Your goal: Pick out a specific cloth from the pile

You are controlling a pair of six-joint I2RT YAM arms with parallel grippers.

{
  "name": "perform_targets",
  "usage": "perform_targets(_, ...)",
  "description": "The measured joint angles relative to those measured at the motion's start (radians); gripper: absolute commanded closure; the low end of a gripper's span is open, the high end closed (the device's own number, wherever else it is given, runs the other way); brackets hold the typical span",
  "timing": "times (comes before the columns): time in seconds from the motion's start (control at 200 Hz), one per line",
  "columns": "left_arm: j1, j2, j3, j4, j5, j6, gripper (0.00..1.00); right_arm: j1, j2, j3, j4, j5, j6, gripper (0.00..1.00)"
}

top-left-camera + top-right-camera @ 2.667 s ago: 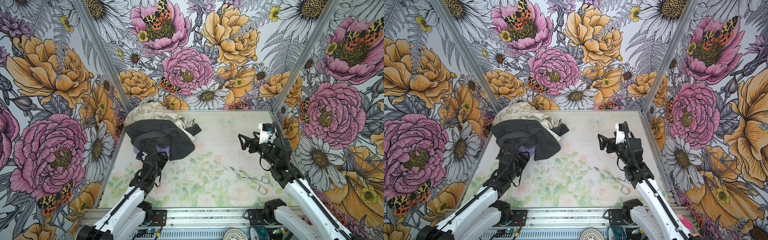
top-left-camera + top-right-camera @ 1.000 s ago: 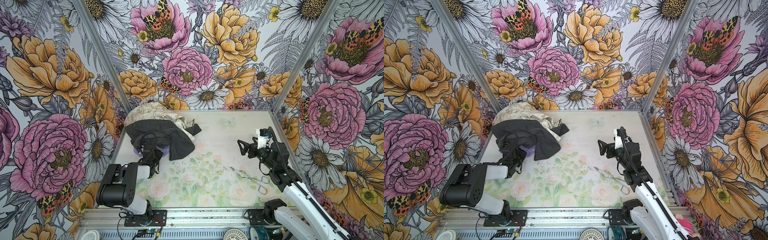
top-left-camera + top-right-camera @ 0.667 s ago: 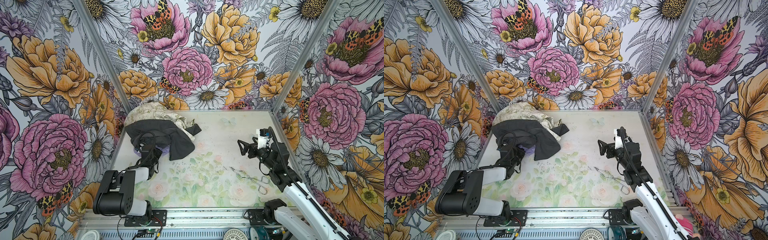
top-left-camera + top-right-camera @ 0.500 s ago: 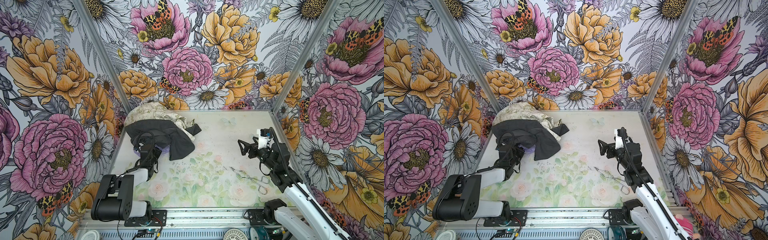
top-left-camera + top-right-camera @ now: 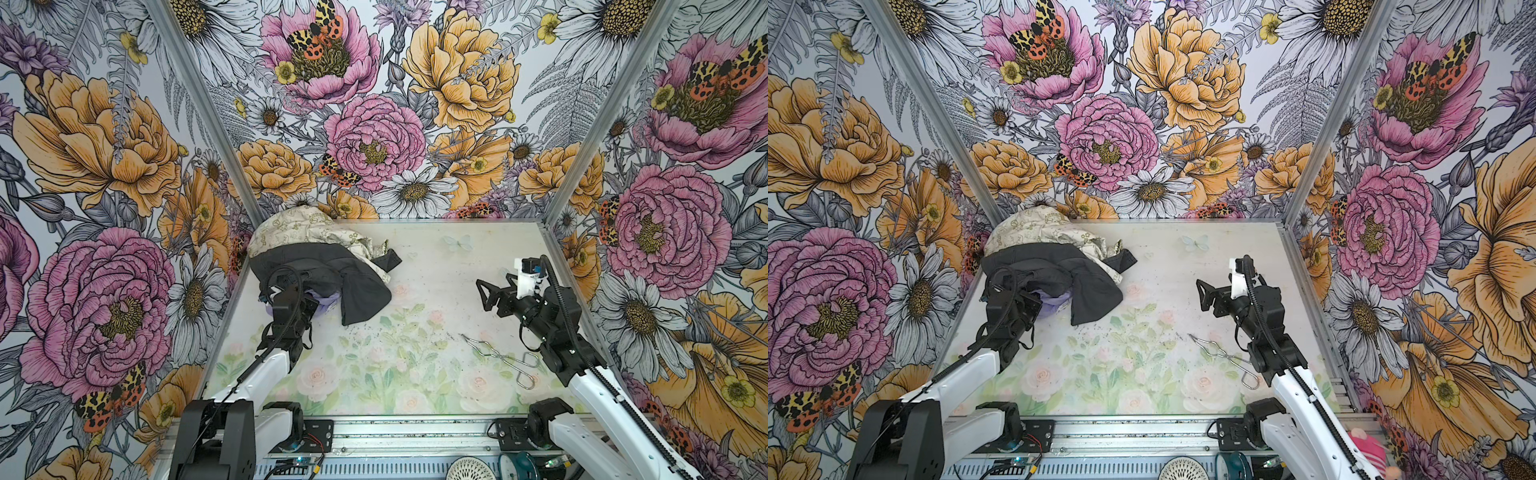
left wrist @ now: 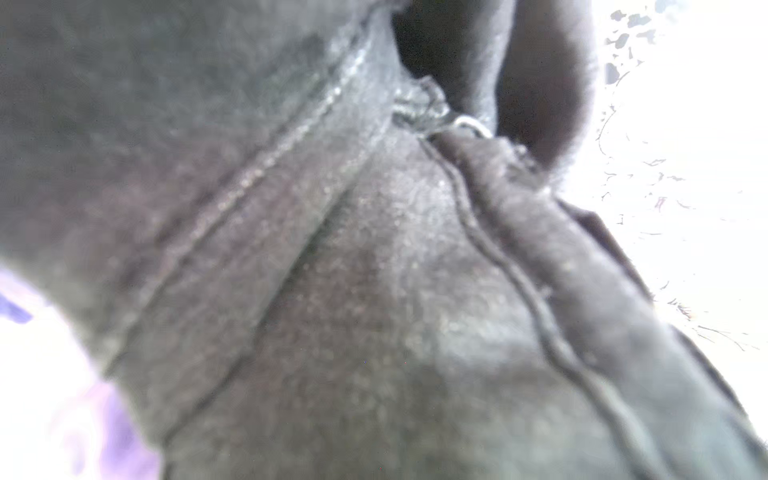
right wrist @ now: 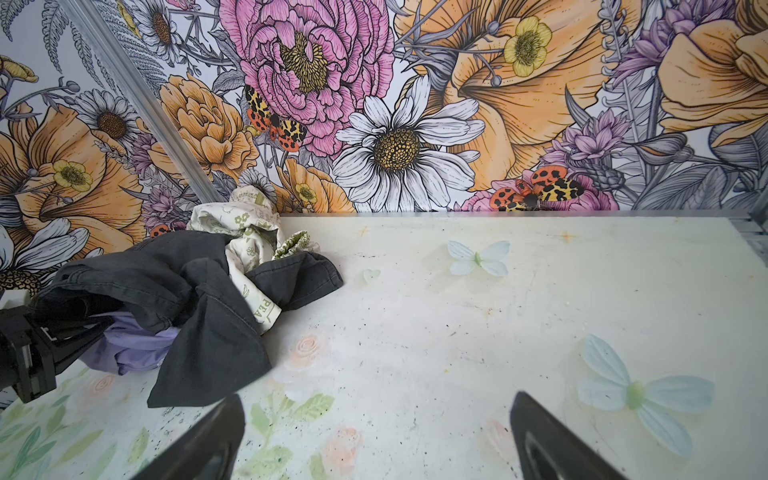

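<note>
The pile (image 5: 316,266) lies in the far left corner of the table (image 5: 436,270). It has a cream printed cloth (image 5: 307,226) at the back against the wall and a charcoal-black garment (image 5: 353,286) draped over the front of it. The lavender cloth (image 5: 322,300) is at the near edge of the pile. It is mostly covered by the dark garment, and only a small crumpled part of it looks out on the table, as the right wrist view (image 7: 133,349) shows well. The left gripper (image 5: 301,300) reaches into this same place. Its jaws are pressed together, but the tips are hidden under the hem of the dark garment, just beside the lavender fabric, so we cannot tell if any fabric is pinched between them. The left wrist view is filled with blurred dark fabric (image 6: 374,291), with a little purple (image 6: 112,436) in one corner. The right gripper (image 5: 482,296) hangs above the right side of the table, well apart from the pile, with jaws spread wide and nothing between them. Metal tongs (image 5: 505,359) lie on the table near the right arm.
</note>
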Motion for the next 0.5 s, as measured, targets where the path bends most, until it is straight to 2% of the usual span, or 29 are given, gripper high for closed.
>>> perform_targets(0.205,0.0,-0.042,0.063,-0.095,-0.005,0.023,1.0,0.0,0.0,-0.002,-0.002,0.0,0.001,0.01)
perform_targets(0.5,0.0,-0.044,0.151,-0.142,-0.005,0.056,1.0,0.0,0.0,-0.002,-0.002,-0.004,0.008,0.0)
